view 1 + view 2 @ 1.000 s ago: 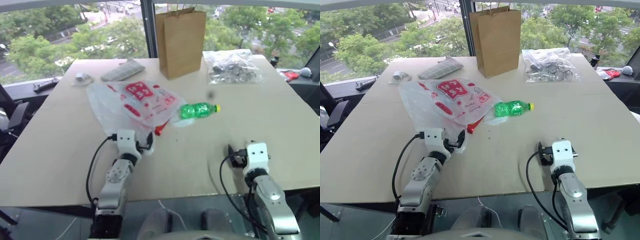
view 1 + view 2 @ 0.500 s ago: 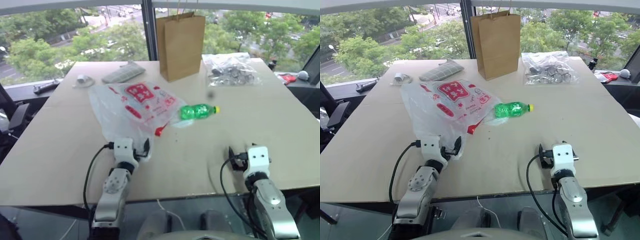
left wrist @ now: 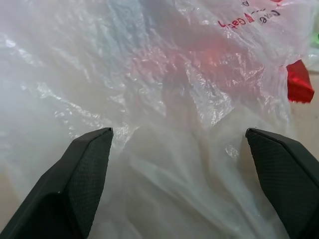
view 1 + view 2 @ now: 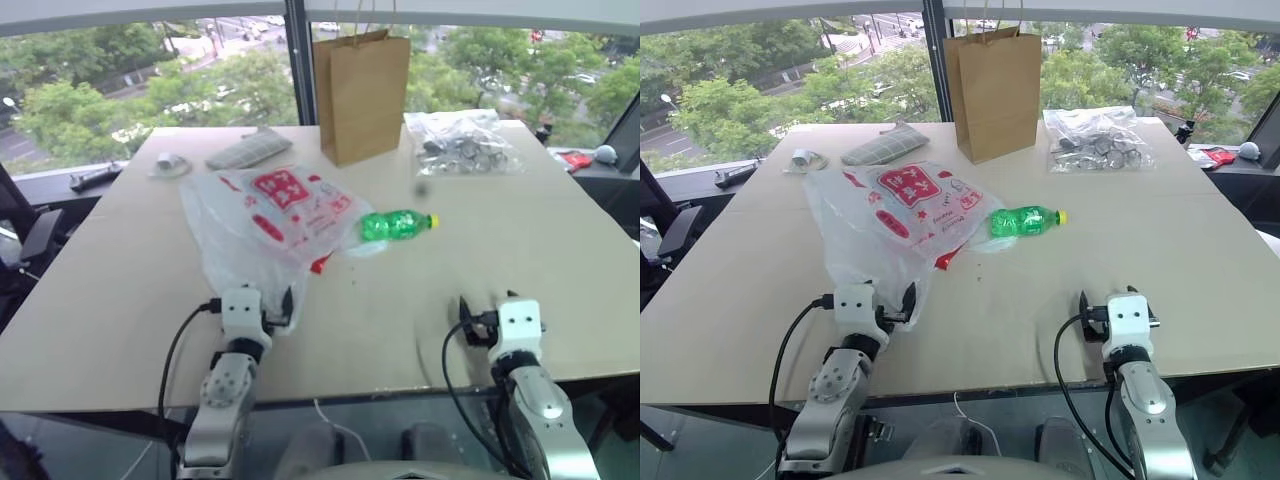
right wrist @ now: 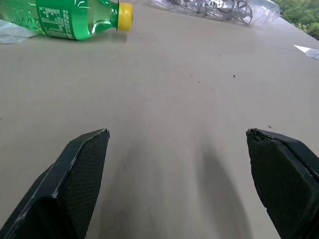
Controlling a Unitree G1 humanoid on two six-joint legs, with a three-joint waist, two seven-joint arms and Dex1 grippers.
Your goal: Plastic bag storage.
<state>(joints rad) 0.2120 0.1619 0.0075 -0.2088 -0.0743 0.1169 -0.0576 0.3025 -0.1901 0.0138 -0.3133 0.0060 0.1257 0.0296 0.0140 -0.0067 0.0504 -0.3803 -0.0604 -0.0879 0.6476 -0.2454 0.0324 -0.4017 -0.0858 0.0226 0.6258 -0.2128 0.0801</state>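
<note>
Both our left gripper [image 3: 177, 149] and right gripper [image 5: 179, 149] have jaws wide and empty, so closing on the plastic bag [image 4: 265, 215] may pinch one slippery layer and drag it off the counter [image 4: 520, 240].

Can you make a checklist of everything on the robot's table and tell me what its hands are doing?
Surface: tan table, flat.
Job's things: plastic bag, crumpled flat, printed with red patches.
Clutter: green bottle lying beside the bag; brown paper bag upright; clear bag of parts; grey cloth.
Grippers: left gripper open at the bag's near edge; right gripper open over bare table.
Cables: black cable along left arm.
Surroundings: windows, trees outside.
</note>
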